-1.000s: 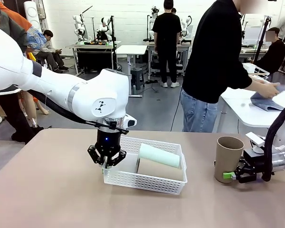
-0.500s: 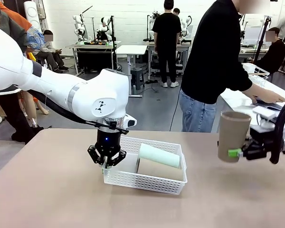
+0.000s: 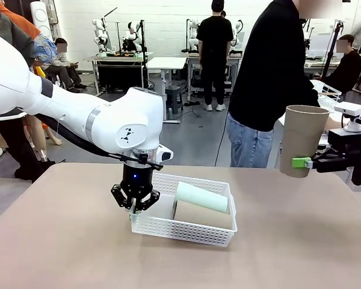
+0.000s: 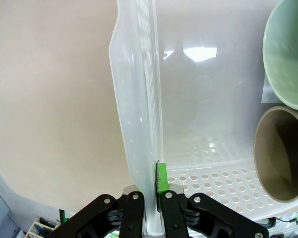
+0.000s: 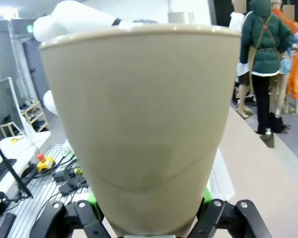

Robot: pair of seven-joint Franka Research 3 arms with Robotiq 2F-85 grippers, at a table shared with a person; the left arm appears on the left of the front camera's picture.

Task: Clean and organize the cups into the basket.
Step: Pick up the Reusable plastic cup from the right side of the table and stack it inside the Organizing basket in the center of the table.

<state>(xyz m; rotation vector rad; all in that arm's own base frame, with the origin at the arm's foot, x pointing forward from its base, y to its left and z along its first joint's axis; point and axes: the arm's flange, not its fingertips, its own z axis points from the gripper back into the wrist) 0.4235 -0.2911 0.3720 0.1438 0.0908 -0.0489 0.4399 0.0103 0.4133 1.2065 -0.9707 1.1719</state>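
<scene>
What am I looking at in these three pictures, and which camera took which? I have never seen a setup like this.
Two white robot arms work at a tan table. The wide picture comes from a fixed camera between the arms, looking across the table. The other two come from cameras on each arm's wrist, looking along its fingers. On the table sits a white lattice basket, with a mint-green cup and a tan cup lying on their sides inside. The left tool is pinched shut on the basket's wall. The right tool grips a second tan cup near its base, upright in the air at the right. A person in black stands beyond the table.
</scene>
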